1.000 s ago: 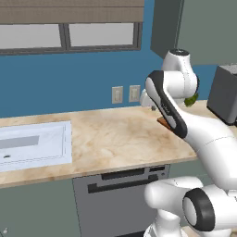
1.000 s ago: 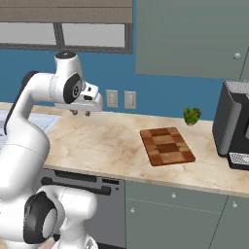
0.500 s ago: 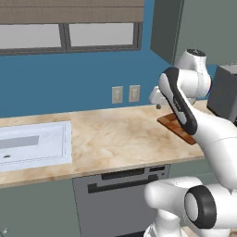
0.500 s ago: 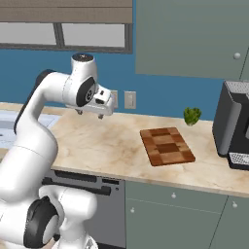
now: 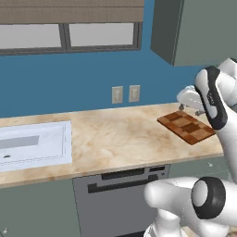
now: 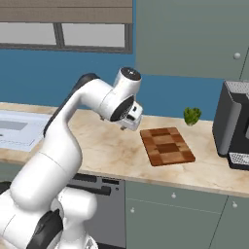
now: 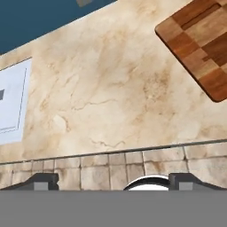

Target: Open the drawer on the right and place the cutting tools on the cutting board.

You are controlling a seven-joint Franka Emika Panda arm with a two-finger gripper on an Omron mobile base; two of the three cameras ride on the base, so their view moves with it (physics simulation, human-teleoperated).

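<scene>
Your arm hid the cutting board's (image 5: 187,126) far corner; its checkered wood lay flat on the marbled bench (image 5: 111,139). Your jaws stood spread, holding nothing.

We see the cutting board (image 6: 167,146) lying flat on the marbled beige countertop (image 6: 116,151), a rectangular wooden slab checkered in light and dark brown squares (image 5: 187,127) (image 7: 201,46). Its top is bare. Below the counter edge on the right, we see the drawer (image 6: 172,195), a plain grey-green front with a small round knob, closed flush with its neighbouring panels
</scene>
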